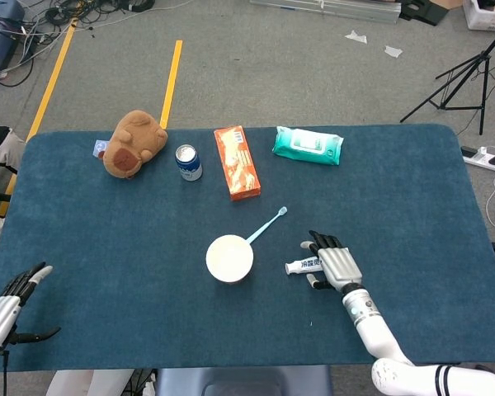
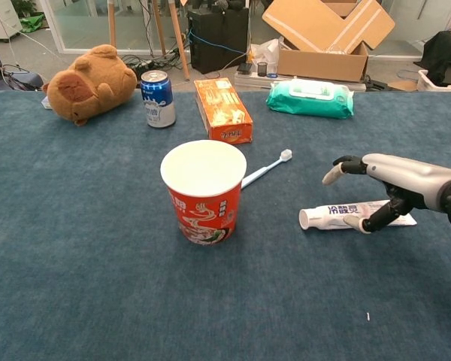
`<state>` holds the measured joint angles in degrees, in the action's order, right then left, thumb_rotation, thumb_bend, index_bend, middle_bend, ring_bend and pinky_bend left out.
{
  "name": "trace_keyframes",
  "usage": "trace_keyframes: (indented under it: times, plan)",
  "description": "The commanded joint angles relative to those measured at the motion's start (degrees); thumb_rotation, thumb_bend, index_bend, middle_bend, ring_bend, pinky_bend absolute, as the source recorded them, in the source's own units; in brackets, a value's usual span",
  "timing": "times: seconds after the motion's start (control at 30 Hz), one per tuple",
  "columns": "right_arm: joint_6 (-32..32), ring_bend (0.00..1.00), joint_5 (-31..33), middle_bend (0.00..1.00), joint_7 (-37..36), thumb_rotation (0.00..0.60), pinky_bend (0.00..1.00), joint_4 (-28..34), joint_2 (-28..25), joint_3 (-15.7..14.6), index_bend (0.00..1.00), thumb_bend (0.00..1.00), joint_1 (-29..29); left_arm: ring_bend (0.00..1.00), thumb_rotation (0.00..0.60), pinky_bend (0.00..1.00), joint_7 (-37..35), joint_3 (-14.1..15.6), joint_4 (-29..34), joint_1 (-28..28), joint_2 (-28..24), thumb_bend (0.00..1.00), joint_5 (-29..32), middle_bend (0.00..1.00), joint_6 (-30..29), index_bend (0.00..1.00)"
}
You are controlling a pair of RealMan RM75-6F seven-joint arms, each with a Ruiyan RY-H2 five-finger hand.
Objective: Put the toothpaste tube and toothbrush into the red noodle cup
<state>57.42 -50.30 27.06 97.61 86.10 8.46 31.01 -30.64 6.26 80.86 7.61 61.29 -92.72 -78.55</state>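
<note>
From the head view, the red noodle cup [image 1: 229,258] sits upright near the middle of the blue table [image 1: 107,247], open mouth up, and the toothbrush [image 1: 266,225] lies on the cloth just beside its rim, head pointing up and to the right. The toothpaste tube [image 1: 307,264] lies flat to the right of the cup, and the right hand [image 1: 334,262] is draped over its far end, fingers still open above it; can't honestly tell from up here if it's actually gripping. The left hand [image 1: 7,307] sits way off at the table's near left corner, fingers spread, holding nothing. Along the back there's a capybara plush [image 1: 132,143], a blue can [image 1: 188,162], an orange box [image 1: 236,162] and a wet wipes pack [image 1: 308,145]. Chest view: the right hand [image 2: 395,188] arches over the toothpaste tube [image 2: 338,215], thumb tip touching the tube's near side while the other fingers hover curled above it, tube flat on the table. The toothbrush [image 2: 264,168] pokes out from behind the red noodle cup [image 2: 204,192].
</note>
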Motion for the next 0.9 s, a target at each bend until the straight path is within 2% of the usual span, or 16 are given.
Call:
trace_keyframes:
  times: [0.03,0.9]
  plan:
    - [-0.1,0.0,0.4,0.0,-0.1,0.6,0.06,-0.2,0.0,-0.2,0.24,0.29,0.3,0.0,0.6,0.0,0.1,0.0,0.0,0.0,0.0,0.0,0.0,0.0,0.0,0.0]
    - [-0.5,0.0,2.8,0.0,-0.7,0.6,0.06,-2.9,2.6,-1.7,0.26,0.34,3.2,0.0,0.6,0.0,-0.3,0.4,-0.6,-0.3,0.4,0.0,0.2,0.0,0.5,0.0]
